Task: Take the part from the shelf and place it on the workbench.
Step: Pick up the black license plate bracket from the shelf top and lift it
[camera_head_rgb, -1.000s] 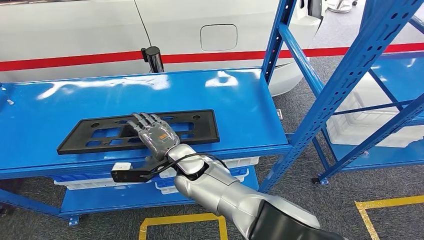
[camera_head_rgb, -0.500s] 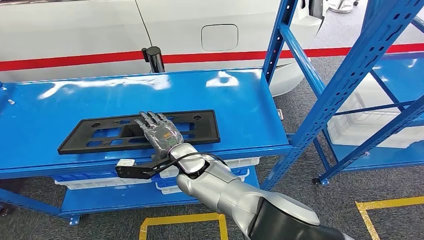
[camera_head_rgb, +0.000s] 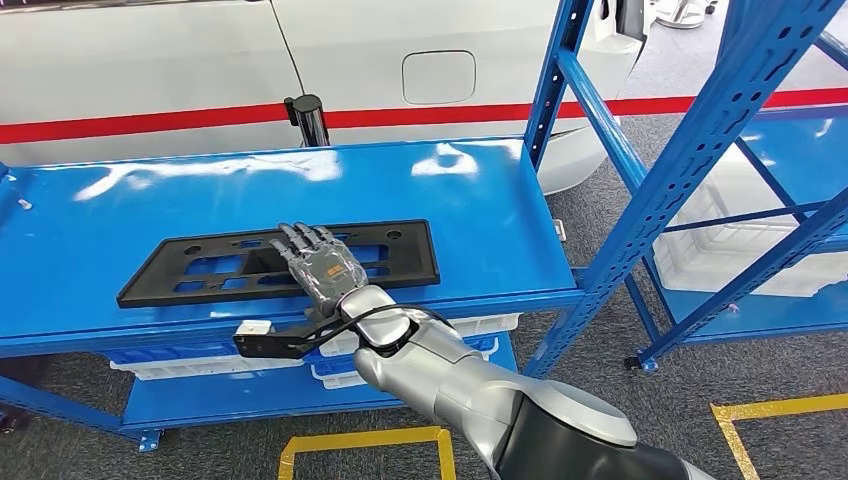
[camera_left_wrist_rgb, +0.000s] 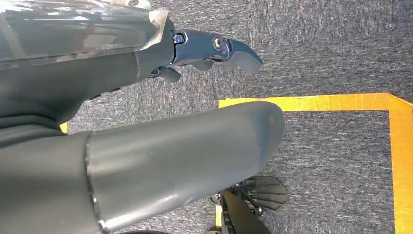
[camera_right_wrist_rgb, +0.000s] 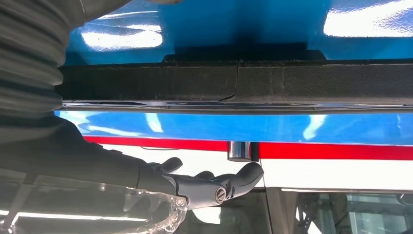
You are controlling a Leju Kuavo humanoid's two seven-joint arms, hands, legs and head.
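Flat on the blue shelf point(camera_head_rgb: 480, 200) lies the part point(camera_head_rgb: 200, 268), a black slotted plate, its long axis running across the robot's view, parallel to the shelf's front edge. It looks stiff, light and thin, so hard to pinch from above; the near long edge seems the best hold. The right robot hand point(camera_head_rgb: 322, 265) rests spread over its middle, gripping nothing. The left robot hand point(camera_left_wrist_rgb: 214, 51) hangs empty over the floor, fingers loosely apart.

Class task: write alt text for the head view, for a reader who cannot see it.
The robot's right hand lies flat over a black part on a blue shelf, fingers spread. A white car with a red stripe stands behind.
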